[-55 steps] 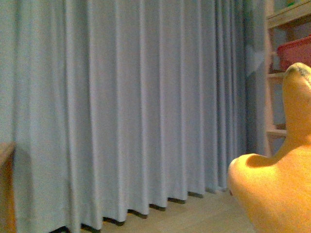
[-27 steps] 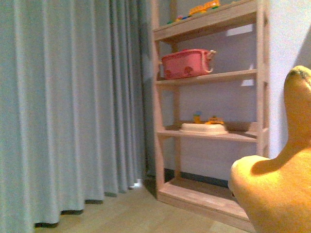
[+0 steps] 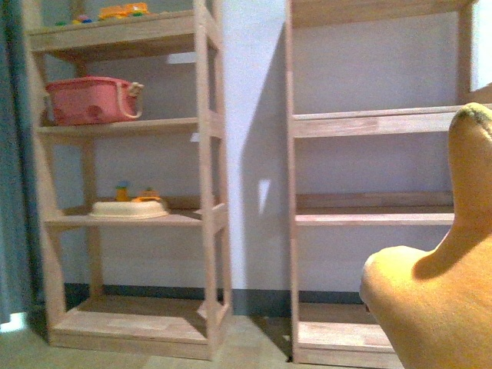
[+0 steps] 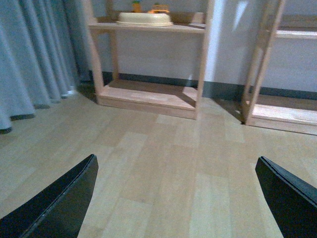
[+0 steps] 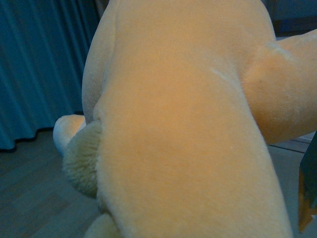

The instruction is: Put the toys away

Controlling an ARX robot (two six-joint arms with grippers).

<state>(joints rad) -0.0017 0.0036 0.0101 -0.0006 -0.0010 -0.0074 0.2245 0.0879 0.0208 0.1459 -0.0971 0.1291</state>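
Right tool is gripping: its view is filled by the plush toy, held up in its grip, one limb raised upright. Left tool is spread wide, nothing gripped. Wooden shelves are faced ahead of the left tool.

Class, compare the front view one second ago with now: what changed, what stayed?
The view swung right: the curtain slid to the left edge, and two wooden shelf units, one holding a pink basket, came fully into view. The orange plush toy stayed at lower right.
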